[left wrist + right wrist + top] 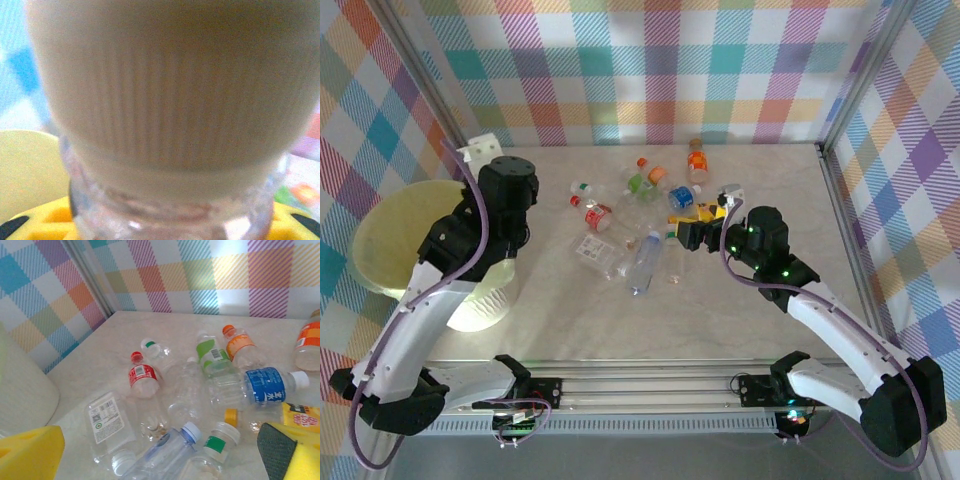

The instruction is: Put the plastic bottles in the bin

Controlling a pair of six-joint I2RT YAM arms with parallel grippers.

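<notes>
— Bin [368,238] at left: contents?
— Cannot tell. Left gripper [165,232] by its rim clamps a bottle [170,207], white cap [165,100] toward the camera. Right gripper [160,452] gapes over plastic bottles [630,225] lying flat on the table [740,330], pointing every way.

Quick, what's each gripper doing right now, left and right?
Left gripper: closed on a white-capped bottle.
Right gripper: open, holding nothing.

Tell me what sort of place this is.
Probably a robot test cell: plaid fabric walls on a metal frame, and two arms bolted to a rail at the table's edge.
</notes>
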